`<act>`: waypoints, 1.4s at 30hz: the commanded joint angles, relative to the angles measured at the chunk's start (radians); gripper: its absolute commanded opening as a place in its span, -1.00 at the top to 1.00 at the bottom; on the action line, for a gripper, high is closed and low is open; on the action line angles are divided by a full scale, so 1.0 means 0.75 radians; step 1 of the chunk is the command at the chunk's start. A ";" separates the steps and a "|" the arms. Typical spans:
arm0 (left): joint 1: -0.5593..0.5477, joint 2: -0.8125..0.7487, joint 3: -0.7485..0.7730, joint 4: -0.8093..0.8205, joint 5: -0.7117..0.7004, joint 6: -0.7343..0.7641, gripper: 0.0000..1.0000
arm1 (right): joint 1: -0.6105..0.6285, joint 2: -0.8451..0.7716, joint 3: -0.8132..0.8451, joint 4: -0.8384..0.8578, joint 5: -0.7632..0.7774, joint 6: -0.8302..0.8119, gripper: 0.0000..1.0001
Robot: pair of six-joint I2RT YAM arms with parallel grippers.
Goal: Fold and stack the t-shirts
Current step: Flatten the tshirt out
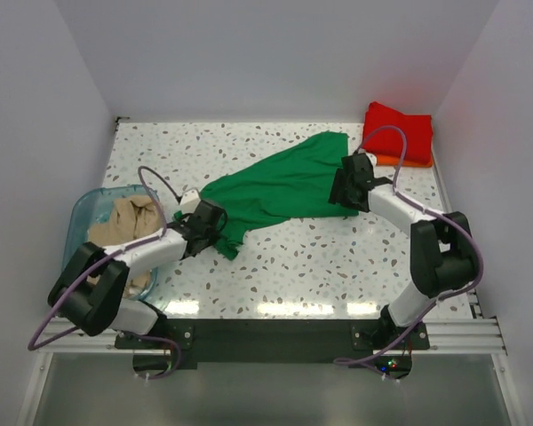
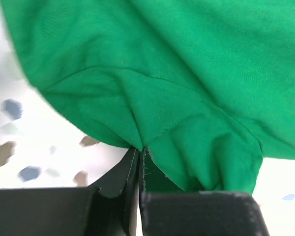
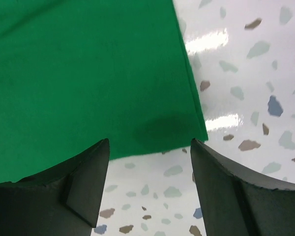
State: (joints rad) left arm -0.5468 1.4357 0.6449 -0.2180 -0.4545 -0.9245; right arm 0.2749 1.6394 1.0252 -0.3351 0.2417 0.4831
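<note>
– Speckled white terrazzo table (image 1: pixel 338 257) looks glossy, and the soft bright green cloth t-shirt (image 1: pixel 284 186) lies across its middle, stretched diagonally. Is it held?
– At one end. The left gripper (image 2: pixel 139 152) is closed on a pinched fold; the right gripper (image 3: pixel 150 142) hangs open over the flat hemmed corner.
– What can go wrong?
– I think the thin fold can slip out when the left arm pulls, or the right gripper misses the flat hem on the smooth table.
</note>
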 commanded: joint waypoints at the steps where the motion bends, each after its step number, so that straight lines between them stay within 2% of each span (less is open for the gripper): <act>1: -0.005 -0.218 -0.035 -0.114 -0.093 -0.009 1.00 | 0.000 0.039 0.128 -0.015 0.140 -0.043 -0.41; 7: 0.028 -0.578 -0.091 -0.310 -0.132 -0.003 1.00 | -0.015 0.205 0.290 -0.050 0.158 -0.076 -0.45; 13: 0.126 -0.783 -0.079 -0.396 -0.061 0.063 1.00 | -0.027 0.352 0.433 -0.093 0.152 -0.100 -0.45; 23: 0.161 -0.773 -0.023 -0.417 0.005 0.089 1.00 | -0.031 0.434 0.414 -0.044 0.024 -0.065 -0.42; 32: 0.158 -0.777 -0.029 -0.386 0.033 0.079 1.00 | -0.031 0.498 0.429 -0.042 -0.017 -0.037 -0.22; 34: 0.158 -0.771 -0.031 -0.390 0.039 0.077 1.00 | -0.029 0.518 0.433 -0.036 -0.046 -0.023 -0.13; 38: 0.158 -0.804 -0.029 -0.419 0.033 0.075 1.00 | -0.031 0.522 0.455 -0.048 -0.046 -0.016 0.44; 39: 0.158 -0.822 -0.027 -0.421 0.031 0.077 1.00 | -0.031 0.512 0.472 -0.054 -0.036 -0.016 0.69; 42: 0.158 -0.840 -0.009 -0.441 0.035 0.085 1.00 | -0.033 0.471 0.525 -0.111 0.019 -0.031 0.98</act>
State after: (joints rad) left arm -0.4328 0.8322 0.5873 -0.5323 -0.4225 -0.8719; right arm 0.2531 2.0041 1.3643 -0.3752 0.2340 0.4557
